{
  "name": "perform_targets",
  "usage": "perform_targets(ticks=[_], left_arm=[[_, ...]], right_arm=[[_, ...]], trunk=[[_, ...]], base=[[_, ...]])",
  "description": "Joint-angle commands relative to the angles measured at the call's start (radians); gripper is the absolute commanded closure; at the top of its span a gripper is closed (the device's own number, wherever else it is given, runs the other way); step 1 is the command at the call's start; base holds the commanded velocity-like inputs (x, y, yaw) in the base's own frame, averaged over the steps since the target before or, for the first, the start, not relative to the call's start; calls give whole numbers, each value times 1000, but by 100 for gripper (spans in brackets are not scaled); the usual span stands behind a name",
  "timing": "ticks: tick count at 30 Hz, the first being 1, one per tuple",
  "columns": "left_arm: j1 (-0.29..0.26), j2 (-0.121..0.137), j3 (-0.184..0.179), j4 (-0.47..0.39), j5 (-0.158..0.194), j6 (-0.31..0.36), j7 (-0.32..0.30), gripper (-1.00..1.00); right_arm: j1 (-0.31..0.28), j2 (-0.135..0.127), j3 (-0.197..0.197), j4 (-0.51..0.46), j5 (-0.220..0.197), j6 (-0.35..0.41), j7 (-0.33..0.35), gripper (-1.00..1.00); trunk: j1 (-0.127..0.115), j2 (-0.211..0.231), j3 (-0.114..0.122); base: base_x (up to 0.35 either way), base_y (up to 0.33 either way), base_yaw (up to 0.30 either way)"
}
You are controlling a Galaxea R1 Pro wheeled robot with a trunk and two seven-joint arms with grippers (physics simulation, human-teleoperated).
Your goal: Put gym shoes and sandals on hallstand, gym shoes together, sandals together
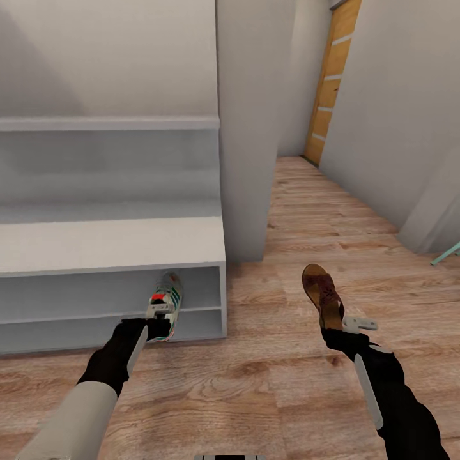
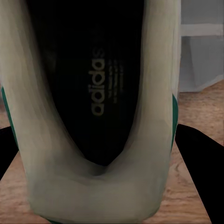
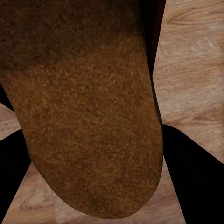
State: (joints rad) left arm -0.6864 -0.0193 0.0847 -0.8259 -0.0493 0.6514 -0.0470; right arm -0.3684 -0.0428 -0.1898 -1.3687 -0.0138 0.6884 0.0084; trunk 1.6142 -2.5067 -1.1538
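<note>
Wood-plank corridor floor (image 1: 281, 383) beside pale hallstand (image 1: 108, 246)

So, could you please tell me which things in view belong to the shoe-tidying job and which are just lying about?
Part of the job:
- gym shoe, held in the left gripper
- sandal, held in the right gripper
- hallstand
- corridor floor

Just there:
- wooden door
- teal object at the right edge
</note>
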Motion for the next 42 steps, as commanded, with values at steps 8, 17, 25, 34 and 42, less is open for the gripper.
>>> perform_targets(ticks=[8,17,25,34,42], left_arm=[[-1,2,6,10,-7,-7,-5,100],[-14,4,6,7,-7,-70,-4,100],[-21,4,6,7,-7,-74,-4,100],[-22,3,6,7,-7,-75,-4,100],[-22,2,6,6,-7,-75,-4,100]], right_arm=[[-1,0,0,-1,-2,5,1,100],[-1,0,0,-1,-2,5,1,100],[-1,0,0,-1,-2,5,1,100],[-1,0,-1,-1,-2,5,1,100],[-1,0,0,-1,-2,5,1,100]], trunk=[[0,0,-1],[0,0,-1],[0,0,-1],[0,0,-1],[0,0,-1]], base=[[0,0,0],[0,0,0],[0,0,0],[155,0,0],[117,0,0]])
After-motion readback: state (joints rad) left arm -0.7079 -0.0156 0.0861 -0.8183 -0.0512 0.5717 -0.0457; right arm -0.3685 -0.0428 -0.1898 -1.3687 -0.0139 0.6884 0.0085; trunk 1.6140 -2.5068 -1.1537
